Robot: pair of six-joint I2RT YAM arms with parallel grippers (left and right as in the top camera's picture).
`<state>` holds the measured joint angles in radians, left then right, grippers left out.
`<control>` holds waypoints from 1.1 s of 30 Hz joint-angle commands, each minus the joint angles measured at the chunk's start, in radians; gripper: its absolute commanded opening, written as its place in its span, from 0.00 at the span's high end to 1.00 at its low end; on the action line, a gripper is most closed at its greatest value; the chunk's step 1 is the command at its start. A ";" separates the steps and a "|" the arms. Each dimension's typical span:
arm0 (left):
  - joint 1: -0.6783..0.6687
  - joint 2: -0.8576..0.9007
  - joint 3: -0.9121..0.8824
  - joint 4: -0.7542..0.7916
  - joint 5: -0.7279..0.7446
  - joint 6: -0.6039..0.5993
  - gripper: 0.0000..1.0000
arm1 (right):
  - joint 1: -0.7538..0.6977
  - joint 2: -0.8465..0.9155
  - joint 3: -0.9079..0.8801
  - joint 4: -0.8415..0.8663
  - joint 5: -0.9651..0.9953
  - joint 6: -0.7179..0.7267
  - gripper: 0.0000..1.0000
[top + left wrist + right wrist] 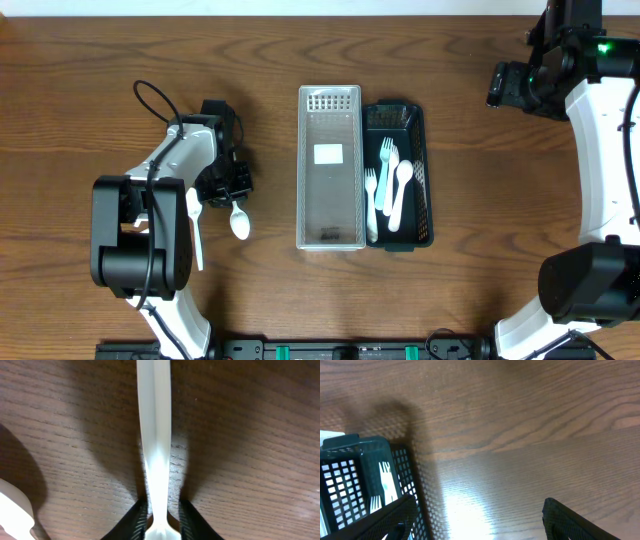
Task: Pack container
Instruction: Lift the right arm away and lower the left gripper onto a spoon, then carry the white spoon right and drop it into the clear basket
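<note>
A white plastic spoon lies on the wooden table left of centre. My left gripper is closing on it, low over the table. In the left wrist view the spoon's handle runs up from between the jaws. A clear plastic container stands at the centre. A dark green basket beside it holds several white utensils. My right gripper is open and empty at the far right, above bare table next to the basket.
A second white utensil lies on the table beside the left arm's base. A white utensil end shows at the left wrist view's lower left. A white fork shows inside the basket.
</note>
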<state>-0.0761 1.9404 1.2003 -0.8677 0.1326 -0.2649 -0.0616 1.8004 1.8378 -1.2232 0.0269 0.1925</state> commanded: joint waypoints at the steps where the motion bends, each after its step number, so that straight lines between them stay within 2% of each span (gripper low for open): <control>1: -0.002 0.018 -0.013 -0.006 0.006 0.002 0.79 | -0.005 0.012 -0.006 -0.005 0.011 -0.015 0.17; 3: -0.002 0.018 -0.013 -0.006 0.006 0.002 0.81 | -0.005 0.012 -0.005 -0.006 0.011 -0.015 0.17; 6: -0.002 0.018 -0.013 -0.006 0.006 0.002 0.94 | -0.005 0.012 -0.005 -0.007 0.011 -0.015 0.17; 13: -0.002 0.013 -0.004 -0.019 0.006 0.004 0.94 | -0.005 0.012 -0.005 -0.008 0.011 -0.016 0.17; 19: -0.026 -0.083 0.118 -0.150 0.006 0.044 0.95 | -0.005 0.012 -0.006 -0.002 0.029 -0.015 0.17; 23: -0.111 -0.219 0.236 -0.205 0.006 0.043 0.95 | -0.005 0.012 -0.005 0.006 0.029 -0.015 0.17; 27: -0.245 -0.334 0.301 -0.164 0.003 0.042 0.94 | -0.005 0.012 -0.005 0.009 0.029 -0.014 0.17; 33: -0.445 -0.339 0.301 -0.092 -0.049 -0.029 0.94 | -0.005 0.012 -0.005 0.009 0.029 -0.014 0.17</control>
<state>-0.4564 1.5463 1.5166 -0.9760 0.1162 -0.2565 -0.0616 1.8004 1.8374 -1.2133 0.0422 0.1925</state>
